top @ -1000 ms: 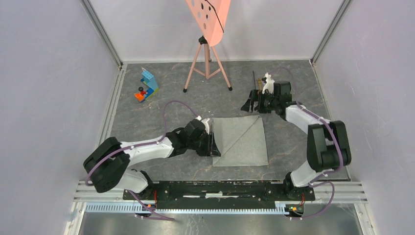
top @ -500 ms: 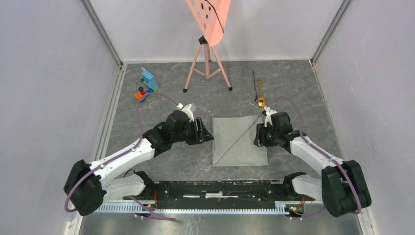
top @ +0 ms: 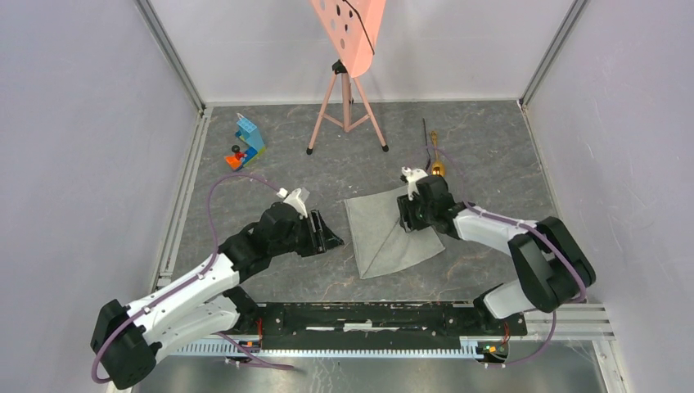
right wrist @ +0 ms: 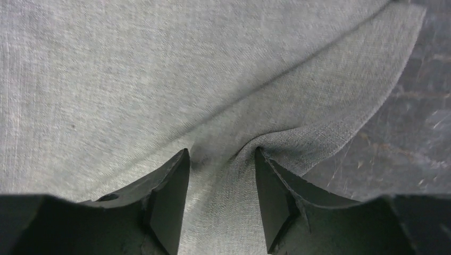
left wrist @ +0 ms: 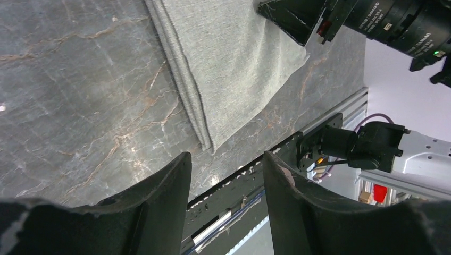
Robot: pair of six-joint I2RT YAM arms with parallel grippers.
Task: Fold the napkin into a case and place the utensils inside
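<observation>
The light-grey napkin [top: 380, 237] lies skewed on the marble table, a diagonal crease across it. My right gripper [top: 407, 219] stands on its upper right part. In the right wrist view its jaws [right wrist: 221, 159] stand part open over a raised pucker of the napkin [right wrist: 159, 69]. My left gripper [top: 327, 237] sits just left of the cloth, open and empty. The left wrist view shows the napkin's [left wrist: 228, 58] folded corner ahead of that gripper [left wrist: 224, 159]. The gold spoon [top: 437, 160] and the thin black utensil [top: 426, 135] lie behind the right gripper. No case is formed.
A pink perforated board on a tripod [top: 348, 82] stands at the back centre. Blue and red toy blocks [top: 245, 141] sit at the back left. The arms' metal mounting rail [top: 368, 315] runs along the near edge, and walls close both sides.
My right gripper left the utensils, came down onto the napkin, dragging it left and turning it. My left gripper let go of the left edge and backed away.
</observation>
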